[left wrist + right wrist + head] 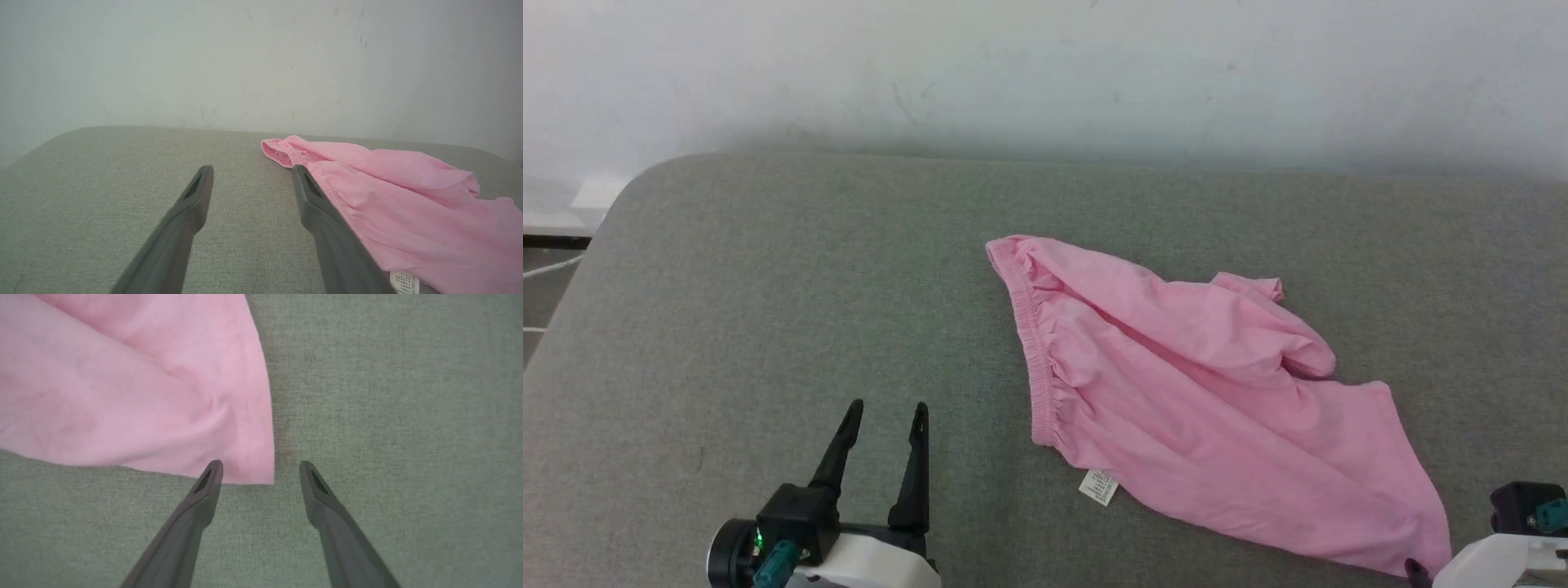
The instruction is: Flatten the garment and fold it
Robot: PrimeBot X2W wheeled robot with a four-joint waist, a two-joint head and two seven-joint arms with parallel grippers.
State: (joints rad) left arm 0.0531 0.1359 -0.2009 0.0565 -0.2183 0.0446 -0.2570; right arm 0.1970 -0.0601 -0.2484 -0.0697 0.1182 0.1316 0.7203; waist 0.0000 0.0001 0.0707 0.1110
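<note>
Here, rumpled pink garment, grey upholstery

Garment on padded surface

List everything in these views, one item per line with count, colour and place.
garment: one, light pink, rumpled on the surface right of centre, waistband toward the left
care label: one, white, at the garment's near edge below the waistband
upholstered surface: one, grey-green, under everything
wall: one, white, scuffed, behind the surface
left hand: one, dark, open, over bare surface left of the waistband
right hand: one, dark, open, at the garment's near right corner
</note>
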